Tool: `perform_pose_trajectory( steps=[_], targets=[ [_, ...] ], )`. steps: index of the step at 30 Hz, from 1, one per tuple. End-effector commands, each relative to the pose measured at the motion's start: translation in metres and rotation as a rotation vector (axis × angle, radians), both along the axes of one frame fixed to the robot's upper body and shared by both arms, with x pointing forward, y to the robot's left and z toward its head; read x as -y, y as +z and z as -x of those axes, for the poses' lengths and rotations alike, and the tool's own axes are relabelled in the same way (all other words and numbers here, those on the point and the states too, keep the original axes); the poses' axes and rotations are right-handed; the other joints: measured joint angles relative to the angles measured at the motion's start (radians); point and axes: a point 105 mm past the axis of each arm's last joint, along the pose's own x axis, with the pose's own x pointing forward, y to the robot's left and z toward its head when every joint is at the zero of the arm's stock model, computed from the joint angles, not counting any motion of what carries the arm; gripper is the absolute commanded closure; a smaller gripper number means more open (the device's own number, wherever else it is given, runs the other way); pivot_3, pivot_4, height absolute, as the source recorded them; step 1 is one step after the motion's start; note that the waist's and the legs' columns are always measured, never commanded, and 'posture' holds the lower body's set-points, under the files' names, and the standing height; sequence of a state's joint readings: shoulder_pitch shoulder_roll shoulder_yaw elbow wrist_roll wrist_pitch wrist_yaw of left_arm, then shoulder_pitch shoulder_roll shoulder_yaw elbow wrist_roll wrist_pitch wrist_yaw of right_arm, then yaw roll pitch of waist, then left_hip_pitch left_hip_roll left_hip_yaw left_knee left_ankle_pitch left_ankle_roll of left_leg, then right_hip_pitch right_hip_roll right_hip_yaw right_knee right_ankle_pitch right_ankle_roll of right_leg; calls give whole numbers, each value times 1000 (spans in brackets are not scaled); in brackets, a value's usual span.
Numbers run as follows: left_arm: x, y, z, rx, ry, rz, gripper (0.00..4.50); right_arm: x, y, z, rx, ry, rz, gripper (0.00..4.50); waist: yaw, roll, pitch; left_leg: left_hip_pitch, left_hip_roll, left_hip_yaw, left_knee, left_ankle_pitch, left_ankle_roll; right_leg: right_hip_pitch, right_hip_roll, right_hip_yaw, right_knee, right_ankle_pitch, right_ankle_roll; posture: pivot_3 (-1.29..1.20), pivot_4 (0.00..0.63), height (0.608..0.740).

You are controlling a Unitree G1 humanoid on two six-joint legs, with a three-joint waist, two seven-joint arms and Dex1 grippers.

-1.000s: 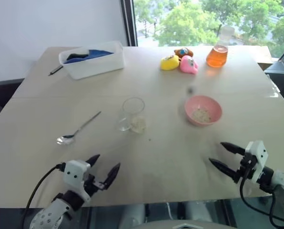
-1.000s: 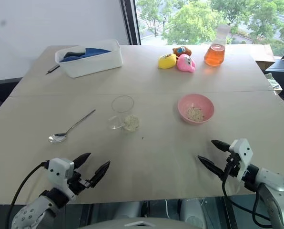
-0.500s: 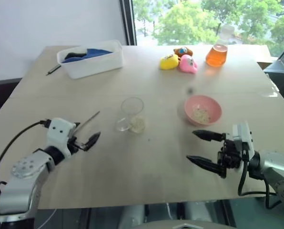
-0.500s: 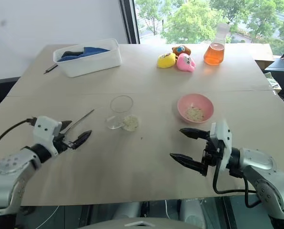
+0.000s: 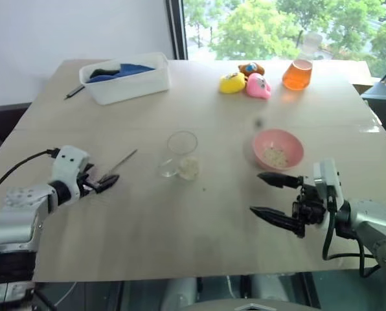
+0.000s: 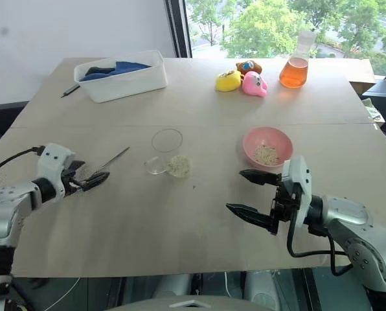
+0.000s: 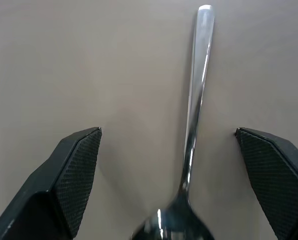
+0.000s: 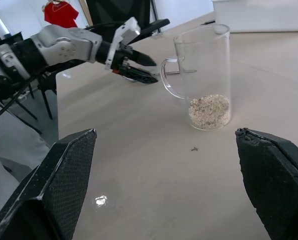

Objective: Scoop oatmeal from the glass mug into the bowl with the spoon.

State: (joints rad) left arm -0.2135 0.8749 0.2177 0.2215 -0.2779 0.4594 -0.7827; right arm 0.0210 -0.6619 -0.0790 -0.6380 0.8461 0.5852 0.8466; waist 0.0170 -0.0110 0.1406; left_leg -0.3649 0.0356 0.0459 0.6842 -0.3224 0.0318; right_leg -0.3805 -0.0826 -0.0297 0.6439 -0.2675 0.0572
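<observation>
The spoon (image 7: 194,107) lies flat on the table, left of the glass mug (image 5: 180,150). My left gripper (image 7: 167,133) is open and low over it, one finger on each side of the neck just above the spoon head, and the handle runs away from it toward the mug. The mug stands upright with oatmeal (image 8: 209,110) in its bottom. Right of it sits the pink bowl (image 5: 290,146), with some flakes inside. My right gripper (image 5: 258,192) hovers open and empty in front of the bowl, pointing left toward the mug.
At the far left are a white tub (image 5: 125,81) holding blue cloth and a dark pen (image 5: 75,94). Small toys (image 5: 245,81) and a flask of orange liquid (image 5: 296,68) stand at the far edge. The table's front edge is close below both arms.
My left gripper has moved forward and left from the table's front edge to straddle the spoon. My right gripper rose and swung left, then held still. Mug, bowl and spoon have not moved.
</observation>
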Motion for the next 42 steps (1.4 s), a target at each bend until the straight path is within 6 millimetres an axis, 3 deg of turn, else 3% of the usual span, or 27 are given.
perform_pose_trajectory(
  steps=[1, 3, 5, 9, 14, 18, 22, 27, 32, 34, 36, 42],
  targets=[
    [5, -17, 2, -116, -92, -18, 23, -4, 9, 5, 38, 26, -11, 2, -1, 0, 0, 0, 0, 0, 0, 0, 0, 0, 0, 0, 0, 0, 0, 0, 150, 740],
    [-2, -23, 5, -177, -88, -44, 23, -3, 10, 5, 44, 21, -7, 2, -3, 0, 0, 0, 0, 1, 0, 0, 0, 0, 0, 0, 0, 0, 0, 0, 150, 740],
    [-10, -28, 11, -231, -68, -52, 529, -3, 11, 5, 50, 14, -7, 0, -5, 1, 0, 0, 0, 1, 0, 0, 0, 0, 0, 1, 0, 0, 0, 0, 150, 740],
    [-21, -38, 28, -291, -33, -44, 2289, -3, 11, 6, 50, 3, -9, 0, -18, 3, -1, 2, 1, 2, 0, 0, 1, 0, 0, 2, 1, 0, 0, 0, 150, 740],
    [-20, -47, 48, -333, -15, 3, 4471, -4, 10, 7, 55, 10, -6, 0, -42, 8, -2, 6, 3, 2, -1, -2, 4, 0, 2, 5, 5, 0, 0, 0, 150, 740],
    [-18, -50, 57, -316, 1, 31, 4471, -5, 10, 6, 59, 24, -6, 0, -54, 9, -2, 9, 3, 1, -2, -2, 4, -1, 2, 11, 7, 0, 0, 0, 150, 740],
    [8, -38, 70, -206, -110, 105, 4471, -3, 5, -1, 65, 6, 22, 0, -59, 8, -2, 10, 2, 2, -3, -3, 4, -2, 1, 17, 7, 0, 0, 0, 150, 740],
    [9, -43, 112, -262, -112, 82, 4471, 3, -8, -7, 29, -41, 41, 0, -52, 8, -2, 3, 0, 2, -3, -2, 1, -10, -7, 18, 6, 0, 0, 0, 150, 740],
    [67, -14, 144, -194, -361, 174, 4471, 9, -22, -14, -44, -94, 54, 0, -55, 5, 0, 1, 1, 2, -4, -3, 3, -11, -8, 19, 6, 0, 0, 0, 150, 740],
    [105, -2, 152, -178, -497, 247, 4471, 12, -31, -23, -116, -159, 48, 0, -44, 2, 1, 0, 1, 1, -4, -3, 2, -11, -9, 19, 4, 0, -1, 0, 150, 740],
    [131, 7, 160, -188, -583, 326, 4471, 13, -38, -28, -155, -197, 58, 0, -29, 1, 1, -2, 1, -2, -3, -3, 2, -12, -10, 17, 4, 0, -4, 0, 150, 740],
    [185, 23, 126, 58, -707, 267, 4471, 10, -46, -34, -287, -283, 33, 0, -13, 5, 2, -2, 0, -3, -3, -2, 1, -11, -5, 17, 4, 1, -6, 0, 150, 740]
  ],
)
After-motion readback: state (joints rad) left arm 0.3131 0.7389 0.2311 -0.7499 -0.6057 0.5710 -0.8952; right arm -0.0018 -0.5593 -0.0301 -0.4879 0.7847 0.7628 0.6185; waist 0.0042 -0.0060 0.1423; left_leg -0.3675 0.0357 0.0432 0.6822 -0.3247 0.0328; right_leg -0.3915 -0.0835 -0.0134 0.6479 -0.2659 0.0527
